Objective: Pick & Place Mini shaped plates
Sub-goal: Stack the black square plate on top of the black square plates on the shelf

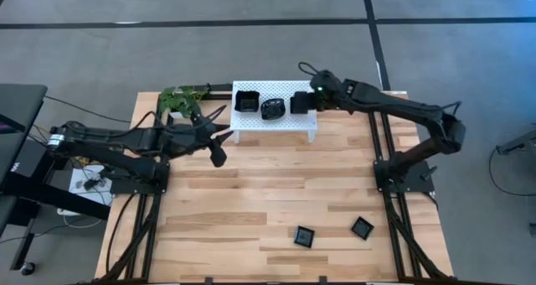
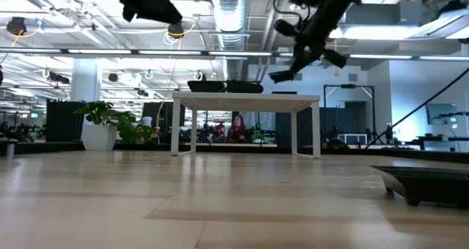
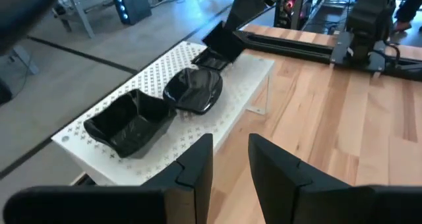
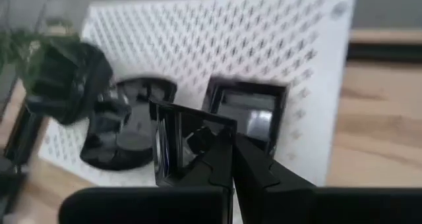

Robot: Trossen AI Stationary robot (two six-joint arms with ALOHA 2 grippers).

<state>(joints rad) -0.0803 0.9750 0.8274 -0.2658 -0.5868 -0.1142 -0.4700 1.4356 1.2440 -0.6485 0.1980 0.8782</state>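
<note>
Right wrist view: a square mini plate point(image 4: 191, 145) is pinched by its rim between the right gripper's point(image 4: 231, 151) closed fingers, above the white rack point(image 4: 264, 46). The left gripper's point(image 3: 231, 158) fingers are held apart, empty, beside the rack over the bench point(image 1: 276, 193).

A white perforated rack point(image 1: 276, 121) stands on the wooden table point(image 1: 268, 193) directly beneath the right gripper and just ahead of the left gripper's fingertips. A green potted plant point(image 1: 182, 99) sits at the table's far edge, just beyond the left gripper and beside the rack's end. In the low view, a person point(image 2: 237, 128) is visible in the room behind the rack, well beyond both grippers.
</note>
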